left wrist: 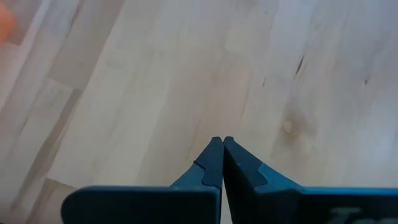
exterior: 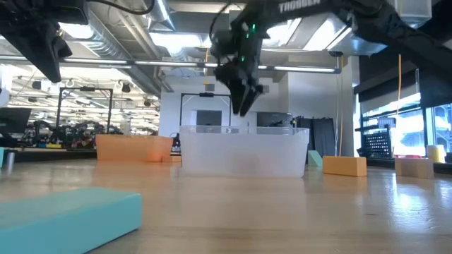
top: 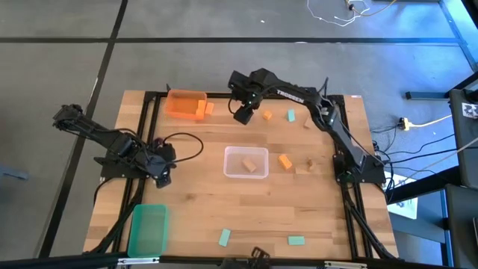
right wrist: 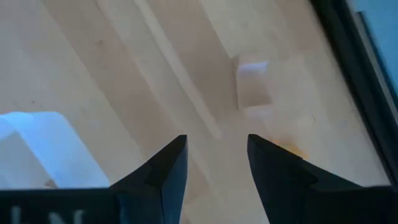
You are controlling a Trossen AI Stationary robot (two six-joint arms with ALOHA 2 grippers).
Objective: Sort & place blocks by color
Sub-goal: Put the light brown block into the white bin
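Small orange, mint and tan blocks (top: 284, 161) scattered on table (top: 194, 209), right hand (top: 242, 115) spread, left hand (top: 163, 176) pressed together

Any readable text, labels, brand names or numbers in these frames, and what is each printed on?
"TROSSEN": white lettering on the right arm, blurred in the high view; in the low view the whole word shows at the top edge.
Black-and-white marker at the high view's right edge: a pattern, no words.
Nothing else is readable.

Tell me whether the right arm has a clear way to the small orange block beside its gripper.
Probably yes: the right gripper, jaws open, hovers near the small orange block, nothing between them.
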